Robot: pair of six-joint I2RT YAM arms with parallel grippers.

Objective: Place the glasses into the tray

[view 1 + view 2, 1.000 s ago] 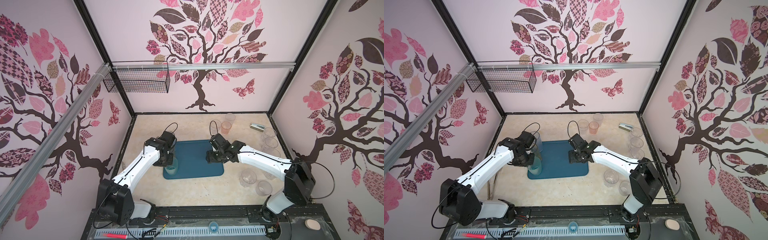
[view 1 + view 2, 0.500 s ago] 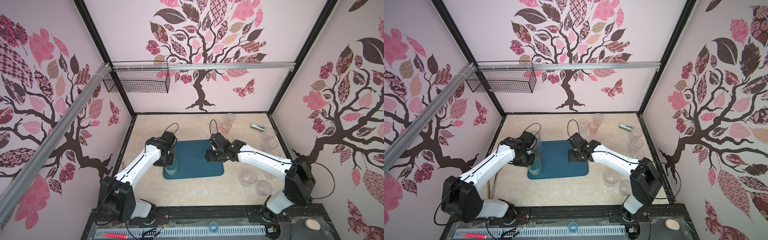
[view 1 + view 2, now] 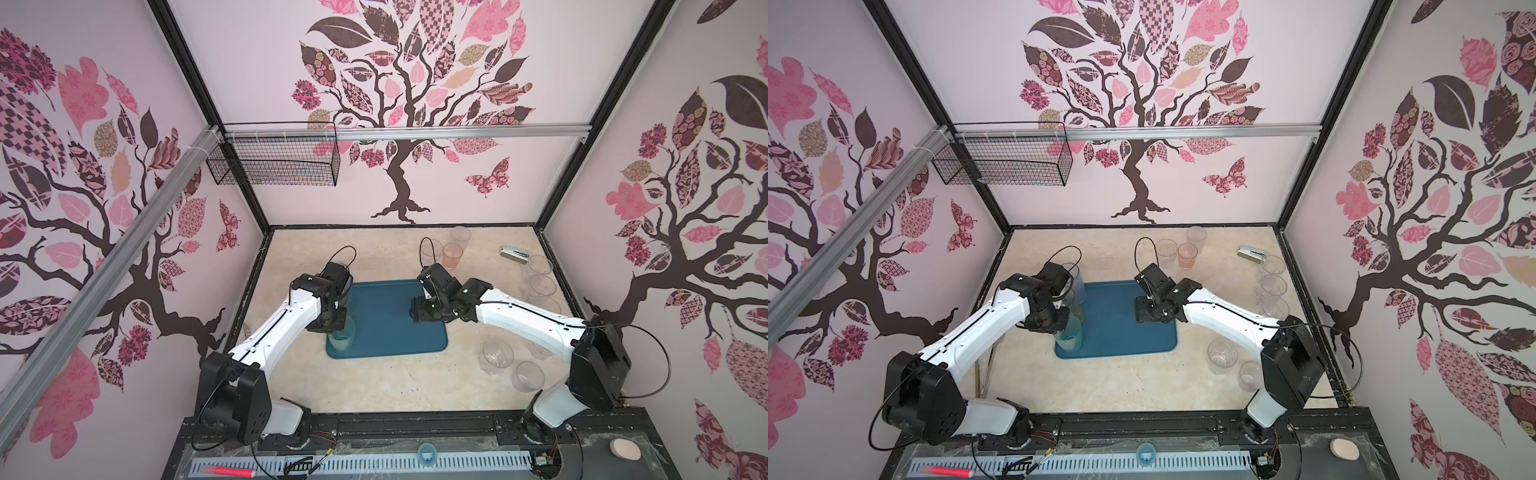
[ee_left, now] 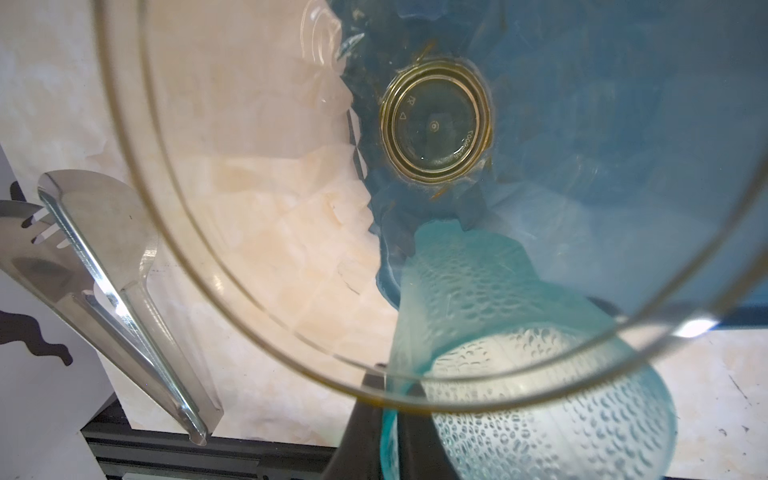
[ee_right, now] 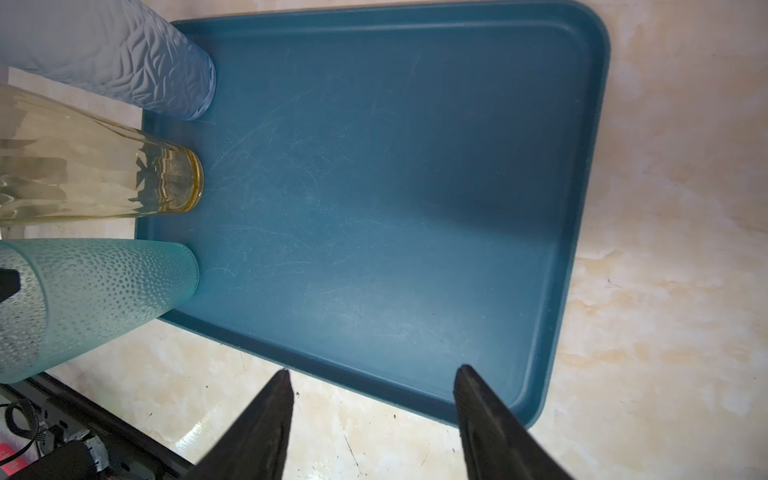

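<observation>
The dark teal tray [image 3: 390, 320] lies mid-table in both top views. Three glasses stand along its left edge: a blue-grey one [image 5: 124, 54], a yellow one [image 5: 83, 174] and a dimpled teal one [image 5: 95, 299]. The teal glass [image 3: 341, 338] sits at the tray's front left corner. My left gripper [image 4: 390, 386] is shut on its rim, one finger inside and one outside. My right gripper [image 5: 374, 370] hangs open and empty over the tray's front right edge [image 5: 415, 390]. More glasses stand off the tray, such as a pink one [image 3: 452, 255].
Clear glasses line the right wall [image 3: 540, 266] and stand front right [image 3: 496, 357]. A silver stapler [image 3: 514, 253] lies back right. A wire basket [image 3: 274, 166] hangs on the back rail. A shiny flat piece [image 4: 104, 270] leans by the left wall.
My left gripper has shifted slightly at the tray's front left corner, its fingers still on the teal glass's rim. The right arm has moved slightly.
</observation>
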